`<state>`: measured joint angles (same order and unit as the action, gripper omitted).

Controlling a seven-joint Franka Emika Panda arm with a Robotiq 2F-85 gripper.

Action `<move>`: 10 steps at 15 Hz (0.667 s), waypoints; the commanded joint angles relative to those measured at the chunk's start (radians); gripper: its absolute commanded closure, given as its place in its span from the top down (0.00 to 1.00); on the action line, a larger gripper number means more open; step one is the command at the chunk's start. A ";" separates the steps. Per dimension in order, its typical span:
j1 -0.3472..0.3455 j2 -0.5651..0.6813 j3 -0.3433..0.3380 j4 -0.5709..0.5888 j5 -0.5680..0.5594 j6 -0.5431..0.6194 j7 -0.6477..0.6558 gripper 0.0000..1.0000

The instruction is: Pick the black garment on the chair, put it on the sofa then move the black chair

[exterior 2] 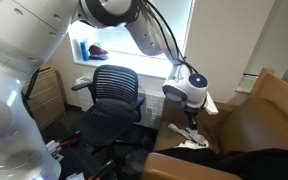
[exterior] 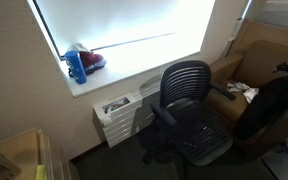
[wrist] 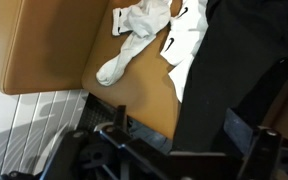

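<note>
The black garment (wrist: 224, 70) lies on the brown sofa (wrist: 54, 40), below my fingers. My gripper (wrist: 181, 145) is open, its fingers wide apart. In an exterior view the gripper (exterior 2: 190, 124) hangs just above the sofa seat (exterior 2: 254, 115), and the garment (exterior 2: 254, 160) is draped over the near part. The black office chair (exterior: 189, 95) stands empty beside the sofa (exterior: 249, 45), with the garment (exterior: 274, 105) on the sofa's right. The chair also shows below the window (exterior 2: 114, 90).
White socks (wrist: 149, 35) lie on the sofa seat by the garment. A white slatted heating or cooling unit (exterior: 119, 115) stands under the window sill, which holds a blue bottle (exterior: 77, 65). A wooden cabinet (exterior 2: 44, 90) is left of the chair.
</note>
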<state>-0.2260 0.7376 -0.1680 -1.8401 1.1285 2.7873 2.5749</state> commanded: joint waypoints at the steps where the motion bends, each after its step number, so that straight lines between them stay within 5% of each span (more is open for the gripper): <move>1: -0.011 0.176 0.085 0.181 0.138 0.087 0.013 1.00; 4: 0.045 0.291 0.087 0.307 0.179 0.152 0.066 1.00; 10: 0.058 0.293 0.085 0.276 0.180 0.148 0.037 1.00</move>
<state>-0.1709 1.0285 -0.0789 -1.5671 1.3068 2.9392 2.6118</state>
